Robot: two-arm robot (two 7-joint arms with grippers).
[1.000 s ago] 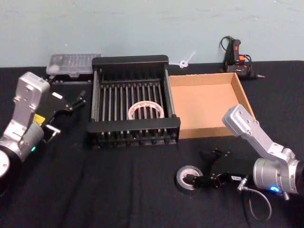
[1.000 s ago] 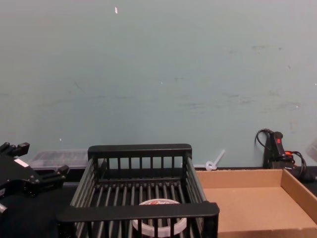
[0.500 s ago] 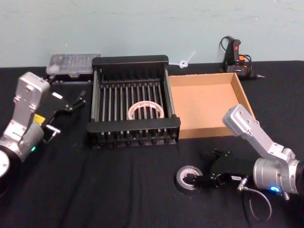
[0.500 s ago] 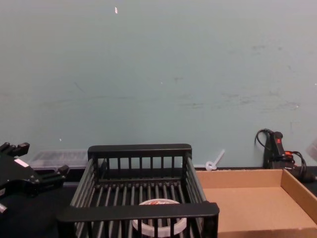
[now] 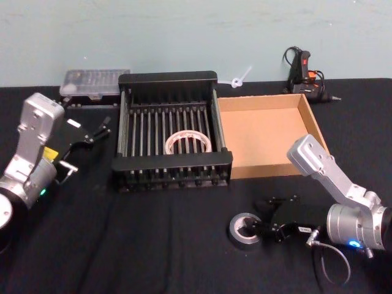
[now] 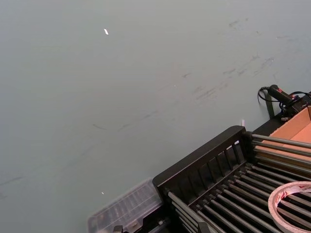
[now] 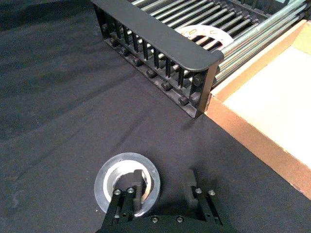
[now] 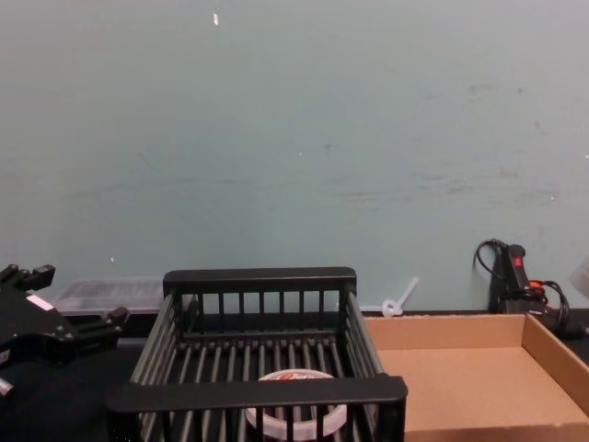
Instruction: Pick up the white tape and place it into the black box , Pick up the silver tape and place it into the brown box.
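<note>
The silver tape [image 5: 246,228] lies flat on the black cloth in front of the brown box [image 5: 269,131]. My right gripper [image 5: 256,217] is closing and low over it. In the right wrist view one of the fingers [image 7: 130,193] stands in the hole of the silver tape [image 7: 127,180] and the other stands outside its wall. The white tape [image 5: 188,142] rests flat on the slatted floor of the black box [image 5: 168,78], and also appears as the white tape [image 8: 294,416] behind the crate's front bars. My left gripper [image 5: 92,131] hangs open to the left of the crate, holding nothing.
A clear plastic case [image 5: 95,81] sits behind the crate's left corner. A glue gun [image 5: 303,70] with its cable lies behind the cardboard box, and a white plastic tie [image 5: 240,78] lies to the left of the glue gun. Black cloth covers the table.
The right gripper's fingers have drawn closer together around the silver roll's wall, and the roll has shifted slightly right. The left arm has not moved.
</note>
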